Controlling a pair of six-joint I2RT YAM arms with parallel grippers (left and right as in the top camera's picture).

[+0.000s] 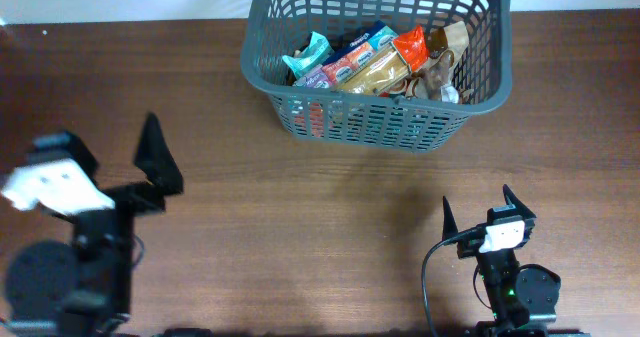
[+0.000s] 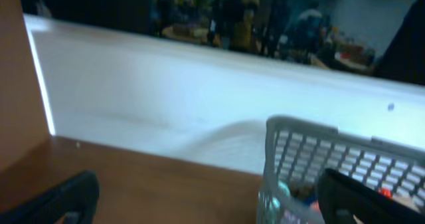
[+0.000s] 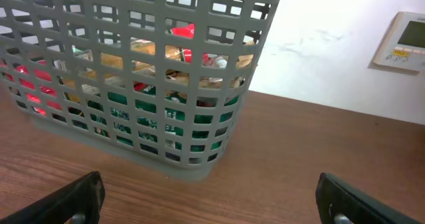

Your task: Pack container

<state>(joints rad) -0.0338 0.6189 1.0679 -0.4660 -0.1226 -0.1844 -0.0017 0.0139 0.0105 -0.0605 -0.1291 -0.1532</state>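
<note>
Currently the container [image 1: 370, 125] stands upright on the table [image 1: 300, 227], at the far edge and right of centre in the overhead view. It is a dark grey basket with lattice-slotted walls and a thick rim. Snack packets lie overlapping inside it:

- a teal packet [image 1: 312, 49] at the left
- a long tan packet [image 1: 382, 72] across the middle
- an orange-red packet [image 1: 410, 45] just beside the tan one
- a brown packet [image 1: 447, 45] toward the right wall

The print on the packets is too small to read.

Right gripper [image 1: 481, 212]: located at the near edge of the table on the right side, well apart from the container and pointed toward it. The jaws are fully spread and empty. The right wrist view shows both fingertips at the bottom corners of the picture, with a corner of the container above them and bare wood between. A black cable [image 1: 424, 277] curves beside the arm base.

Left gripper [image 2: 212, 209]: located at the near left of the table, well apart from the container. The jaws are likewise spread wide and empty. The left wrist view is blurred. One corner of the container appears at lower right, partly behind one finger.

A white surface [image 3: 319, 44] lies beyond the table's far edge. A white control panel [image 3: 404, 41] with a small display sits on it.
</note>
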